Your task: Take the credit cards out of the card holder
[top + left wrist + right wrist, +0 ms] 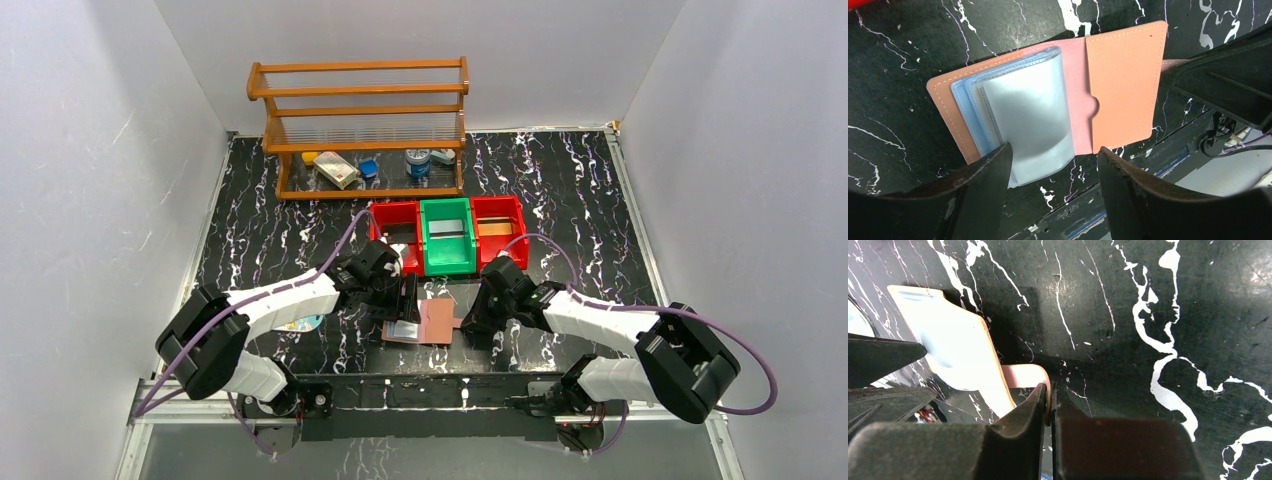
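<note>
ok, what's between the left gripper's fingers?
The clear pocket stack of the open wallet, its lower edge. The left wrist view shows it; left gripper is open.

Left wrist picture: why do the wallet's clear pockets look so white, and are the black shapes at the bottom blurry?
Left wrist view: light glares off the clear pockets of the card holder, washing them pale; the left fingers sit close to the lens, so they look slightly soft. Right wrist view: the card holder is overexposed too, and the right fingers are dark and blurred.
</note>
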Action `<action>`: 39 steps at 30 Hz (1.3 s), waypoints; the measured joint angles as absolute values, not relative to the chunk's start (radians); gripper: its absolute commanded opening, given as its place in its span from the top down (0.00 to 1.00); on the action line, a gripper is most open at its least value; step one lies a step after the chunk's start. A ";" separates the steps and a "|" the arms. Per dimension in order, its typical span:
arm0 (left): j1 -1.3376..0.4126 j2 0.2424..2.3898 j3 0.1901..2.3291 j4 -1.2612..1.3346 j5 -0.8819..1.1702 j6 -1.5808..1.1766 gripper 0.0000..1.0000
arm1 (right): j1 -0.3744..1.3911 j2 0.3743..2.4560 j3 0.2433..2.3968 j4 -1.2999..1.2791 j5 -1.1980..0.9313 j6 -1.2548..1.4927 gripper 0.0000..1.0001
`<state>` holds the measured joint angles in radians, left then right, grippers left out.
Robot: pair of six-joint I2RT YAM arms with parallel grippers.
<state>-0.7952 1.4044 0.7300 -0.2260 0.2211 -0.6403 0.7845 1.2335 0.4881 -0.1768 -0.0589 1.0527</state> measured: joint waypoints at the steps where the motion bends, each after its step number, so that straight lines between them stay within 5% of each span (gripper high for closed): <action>1: -0.795 1.404 0.730 -0.226 0.220 -0.640 0.36 | 0.785 1.234 0.488 -0.176 -0.059 1.053 0.87; 39: -0.795 1.409 0.744 -0.218 0.220 -0.639 0.45 | 0.785 1.272 0.476 -0.126 -0.089 1.071 0.86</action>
